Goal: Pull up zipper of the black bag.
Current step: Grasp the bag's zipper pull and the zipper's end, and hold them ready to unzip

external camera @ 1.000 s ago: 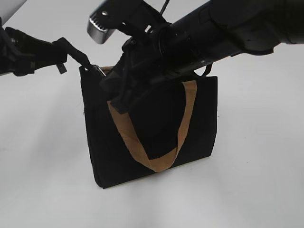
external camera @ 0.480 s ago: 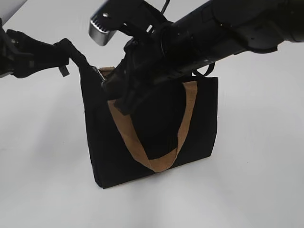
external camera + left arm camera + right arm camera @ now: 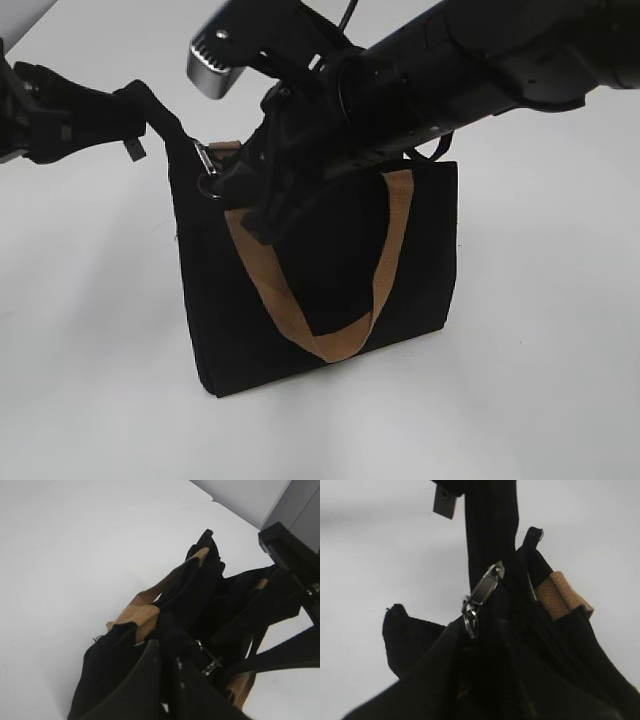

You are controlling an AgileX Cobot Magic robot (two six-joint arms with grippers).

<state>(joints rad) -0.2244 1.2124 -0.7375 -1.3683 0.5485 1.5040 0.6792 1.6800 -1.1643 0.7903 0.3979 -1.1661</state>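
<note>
Silver pull (image 3: 204, 160) newly exposed, bag (image 3: 420, 260) upright

The rectangular black fabric bag (image 3: 320, 290) is showing plain tan webbing handles (image 3: 330, 335), a silver metal zipper pull (image 3: 482, 592), against a white bench (image 3: 540, 380).

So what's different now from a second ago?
The silver zipper pull now shows more clearly at the black bag's top left corner, with the right tool right beside it. The left tool still holds the bag's black end tab taut. The bag and its tan handle stayed put.
</note>
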